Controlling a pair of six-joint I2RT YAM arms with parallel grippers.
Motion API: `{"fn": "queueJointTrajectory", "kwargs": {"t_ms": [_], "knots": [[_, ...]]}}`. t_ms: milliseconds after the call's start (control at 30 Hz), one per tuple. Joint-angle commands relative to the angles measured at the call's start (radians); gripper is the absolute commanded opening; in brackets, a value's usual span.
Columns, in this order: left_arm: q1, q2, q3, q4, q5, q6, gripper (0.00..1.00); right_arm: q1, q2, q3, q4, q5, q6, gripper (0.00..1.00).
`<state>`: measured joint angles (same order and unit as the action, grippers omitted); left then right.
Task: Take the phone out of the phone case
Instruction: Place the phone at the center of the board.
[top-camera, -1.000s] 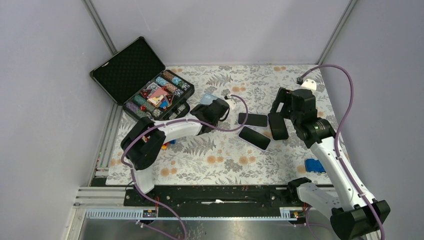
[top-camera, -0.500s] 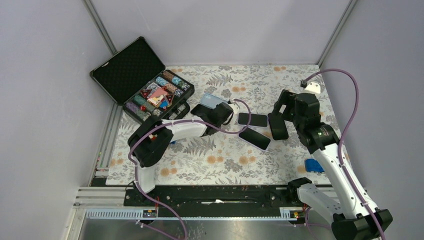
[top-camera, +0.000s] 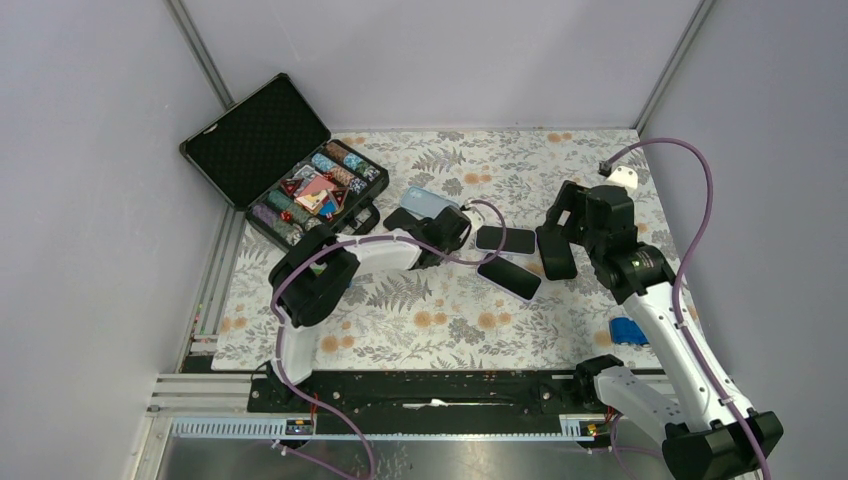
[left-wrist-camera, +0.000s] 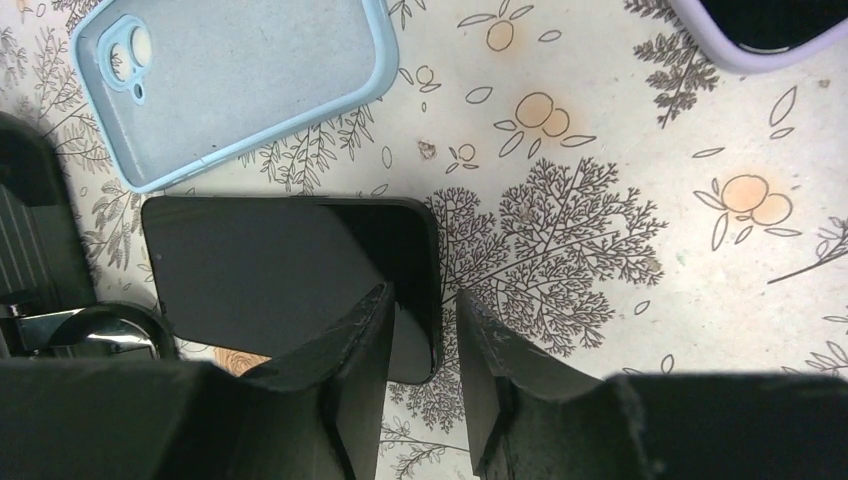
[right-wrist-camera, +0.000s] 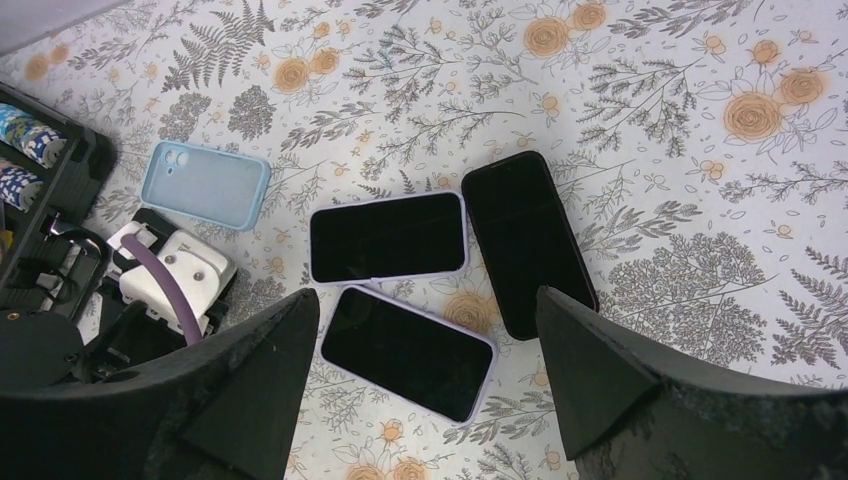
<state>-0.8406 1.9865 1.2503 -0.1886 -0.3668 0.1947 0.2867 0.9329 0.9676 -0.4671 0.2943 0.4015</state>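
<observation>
A bare black phone (left-wrist-camera: 290, 270) lies flat on the floral tablecloth, right beside the empty light blue phone case (left-wrist-camera: 230, 80), which rests open side up. My left gripper (left-wrist-camera: 425, 320) hovers over the phone's near right corner. Its jaws stand slightly apart and straddle the phone's edge with a gap on each side, gripping nothing. From above, the blue case (top-camera: 430, 202) lies just beyond the left gripper, and the phone (top-camera: 401, 217) partly under it. My right gripper (right-wrist-camera: 425, 300) hangs wide open above the other phones, holding nothing.
Two phones in lilac cases (right-wrist-camera: 388, 237) (right-wrist-camera: 408, 352) and one in a dark case (right-wrist-camera: 525, 240) lie mid-table. An open poker chip case (top-camera: 290, 165) stands at the back left. A blue object (top-camera: 630, 331) lies on the right.
The left gripper's jaws have parted from shut, and it has shifted right, uncovering the blue case and black phone. The right gripper has barely moved.
</observation>
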Motion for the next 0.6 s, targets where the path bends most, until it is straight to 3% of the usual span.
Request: {"fn": "queueJointTrajectory", "kwargs": {"t_ms": [0, 200, 433, 567], "knots": [[0.012, 0.004, 0.014, -0.032, 0.131, -0.075, 0.34, -0.007, 0.008, 0.022, 0.003, -0.012, 0.022, 0.86], [0.031, -0.058, 0.028, -0.019, 0.182, -0.119, 0.38, -0.007, 0.007, 0.007, 0.001, -0.043, 0.034, 0.86], [0.089, -0.228, -0.018, 0.06, 0.205, -0.219, 0.52, -0.009, 0.04, -0.028, 0.002, -0.15, 0.03, 0.91], [0.146, -0.302, -0.038, 0.077, 0.206, -0.338, 0.62, -0.008, 0.08, -0.041, 0.016, -0.249, 0.003, 1.0]]}}
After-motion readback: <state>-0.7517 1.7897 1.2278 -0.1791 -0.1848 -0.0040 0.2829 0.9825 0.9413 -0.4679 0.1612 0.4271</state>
